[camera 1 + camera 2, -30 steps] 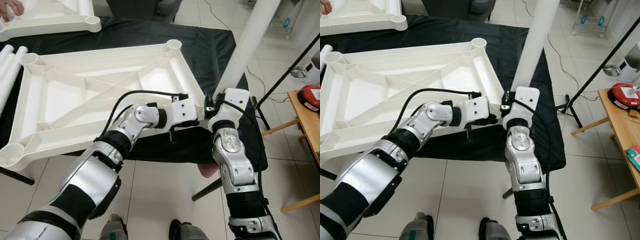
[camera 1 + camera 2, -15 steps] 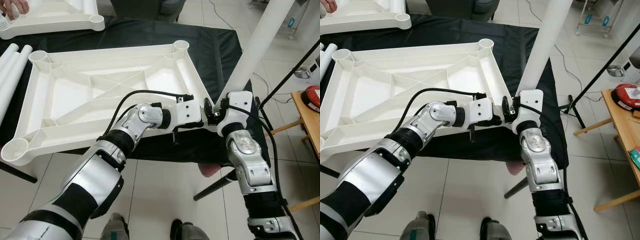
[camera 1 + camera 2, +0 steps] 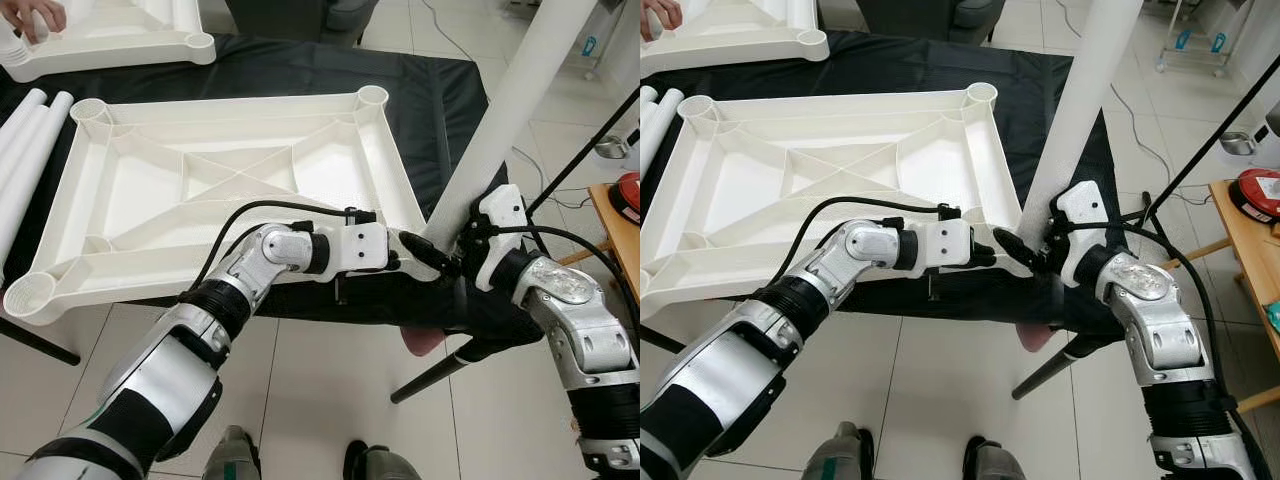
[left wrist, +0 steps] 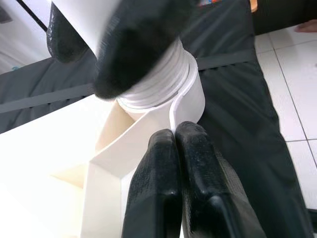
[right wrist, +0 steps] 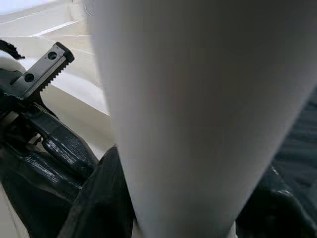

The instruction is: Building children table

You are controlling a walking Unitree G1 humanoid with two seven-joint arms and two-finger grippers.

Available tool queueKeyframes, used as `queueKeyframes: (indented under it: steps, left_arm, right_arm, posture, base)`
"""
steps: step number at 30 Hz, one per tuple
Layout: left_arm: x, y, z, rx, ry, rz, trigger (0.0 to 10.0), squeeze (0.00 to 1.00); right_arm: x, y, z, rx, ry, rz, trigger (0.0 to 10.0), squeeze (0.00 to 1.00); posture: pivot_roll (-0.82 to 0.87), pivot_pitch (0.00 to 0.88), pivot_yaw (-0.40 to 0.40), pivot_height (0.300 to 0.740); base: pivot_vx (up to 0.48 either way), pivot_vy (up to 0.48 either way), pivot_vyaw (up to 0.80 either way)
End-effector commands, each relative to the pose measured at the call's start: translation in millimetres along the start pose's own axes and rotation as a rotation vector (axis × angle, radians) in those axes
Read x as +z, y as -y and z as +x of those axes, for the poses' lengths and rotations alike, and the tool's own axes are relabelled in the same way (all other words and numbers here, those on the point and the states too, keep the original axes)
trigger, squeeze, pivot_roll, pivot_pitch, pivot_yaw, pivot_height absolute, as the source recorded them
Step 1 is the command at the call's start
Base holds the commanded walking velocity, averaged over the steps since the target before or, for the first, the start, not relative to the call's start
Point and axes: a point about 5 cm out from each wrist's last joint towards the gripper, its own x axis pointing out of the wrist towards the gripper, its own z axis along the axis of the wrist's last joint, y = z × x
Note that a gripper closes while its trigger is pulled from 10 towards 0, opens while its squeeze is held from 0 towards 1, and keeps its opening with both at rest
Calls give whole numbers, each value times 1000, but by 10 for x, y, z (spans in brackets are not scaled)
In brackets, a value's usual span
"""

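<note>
The right pincer (image 3: 1058, 240) clamped the white leg (image 3: 1072, 110) over the corner socket (image 4: 185, 96) beside the closed left pincer (image 4: 179, 163); keeping it plumb looked wise.

The right arm has swung outward to the robot's right, and the right end effector (image 3: 1052, 240) now grips the white leg (image 3: 1077, 110) from the side. The left end effector (image 3: 432, 262) has drawn back slightly from the leg's base, fingers together.

Black-draped table (image 3: 440, 90); white tabletop frame (image 3: 230, 190)
</note>
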Motion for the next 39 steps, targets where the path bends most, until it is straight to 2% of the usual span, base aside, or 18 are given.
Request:
queueKeyframes:
  steps: [1,2,4,8,10,11,14,15,16,18,20,21,22,26,27,28,38,39]
  left_arm:
    - [307,161,142,-364,134,149,0,0]
    - [312,132,146,-349,131,142,0,0]
    - [312,132,146,-349,131,142,0,0]
    - [350,89,170,-329,131,140,0,0]
    - [350,89,170,-329,131,140,0,0]
    - [362,78,177,-325,131,142,0,0]
    - [372,70,183,-322,132,143,0,0]
    - [388,55,205,-318,133,144,0,0]
    - [388,55,205,-318,133,144,0,0]
    - [410,40,237,-313,135,143,0,0]
    - [410,40,237,-313,135,143,0,0]
    - [417,33,252,-309,137,140,0,0]
    - [419,31,258,-308,139,137,0,0]
    - [417,30,261,-307,140,134,0,0]
    - [413,32,258,-308,139,132,0,0]
    - [409,36,256,-308,139,130,0,0]
    - [369,48,224,-323,140,109,0,0]
    - [331,58,208,-321,125,94,0,0]
  right_arm:
    - [2,-204,125,137,13,7,4078,0]
    - [-126,-141,241,-29,-26,43,0,0]
    - [-126,-141,241,-29,-26,43,0,0]
    - [-299,-47,343,-356,-100,102,0,0]
    - [-299,-47,343,-356,-100,102,0,0]
    - [-346,-16,342,-462,-127,113,0,0]
    - [-390,5,332,-550,-153,136,0,0]
    - [-442,1,302,-734,-181,151,0,0]
    - [-442,1,302,-734,-181,151,0,0]
    - [-504,-55,220,-1014,-218,173,0,0]
    - [-504,-55,220,-1014,-218,173,0,0]
    - [-499,-140,197,-1120,-221,171,0,0]
    - [-496,-222,211,-1157,-216,189,0,0]
    - [-477,-305,254,-1145,-199,195,0,0]
    - [-464,-312,295,-1095,-181,198,1765,0]
    - [-430,-284,307,-1062,-153,185,9765,0]
    - [-231,-173,431,-819,-45,122,10000,0]
    - [-180,-176,433,-758,-20,89,10000,149]
  posture:
    - [129,172,-10,740]
    - [137,173,-13,740]
    - [137,173,-13,740]
    - [135,173,-13,740]
    - [135,173,-13,740]
    - [133,173,-12,740]
    - [131,174,-10,740]
    - [123,173,-5,740]
    - [123,173,-5,740]
    - [113,171,-2,740]
    - [113,171,-2,740]
    - [113,171,-2,740]
    - [110,169,-1,740]
    - [108,169,-2,740]
    - [108,169,-2,740]
    - [107,168,-3,740]
    - [110,169,-5,740]
    - [110,169,-5,740]
  base:
    - [0,0,0]
    - [0,0,0]
    - [0,0,0]
    - [0,0,0]
    - [0,0,0]
    - [0,0,0]
    - [0,0,0]
    - [0,0,0]
    - [0,0,0]
    - [0,0,0]
    - [0,0,0]
    - [0,0,0]
    - [0,0,0]
    - [0,0,0]
    - [0,0,0]
    - [0,0,0]
    - [0,0,0]
    - [0,0,0]
